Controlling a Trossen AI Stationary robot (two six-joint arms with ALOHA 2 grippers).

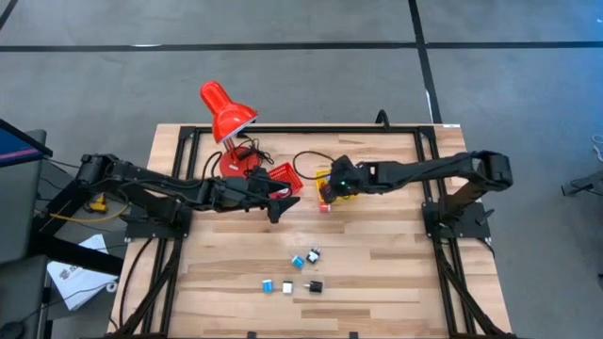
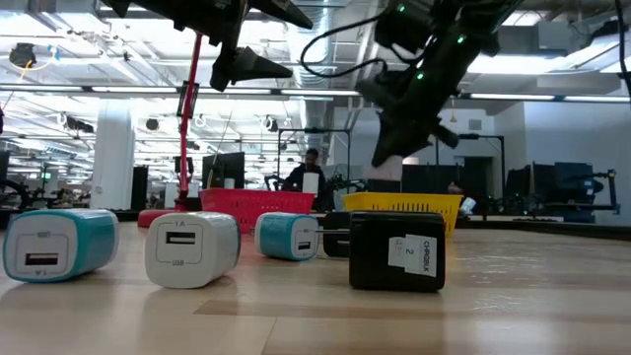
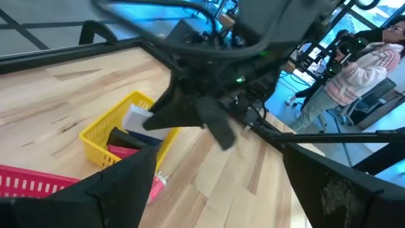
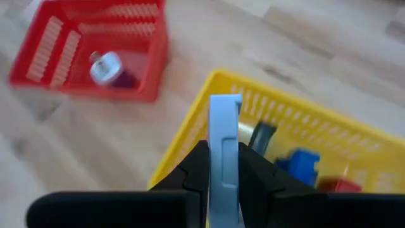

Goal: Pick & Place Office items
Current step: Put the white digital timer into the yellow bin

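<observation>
Right wrist view: right fingers [image 4: 223, 180] pinch pale-blue piece [image 4: 224, 152] over yellow basket [image 4: 297, 114].

A: State the basket colours.
B: One mesh basket [image 4: 95, 54] is red; the other mesh basket [image 4: 329, 133] is yellow.

A: The held item?
B: The flat piece [image 4: 224, 158] between the dark fingers of the right gripper [image 4: 224, 174] is pale blue.

A: Loose chargers?
B: Two chargers are white-faced with cyan bodies, one charger [image 2: 192, 248] is white, and one block [image 2: 396, 249] is black with a white label.

A: Remaining surfaces?
B: The lamp [image 1: 226, 111] is red. The table [image 1: 377, 273] shows light wood grain.
</observation>
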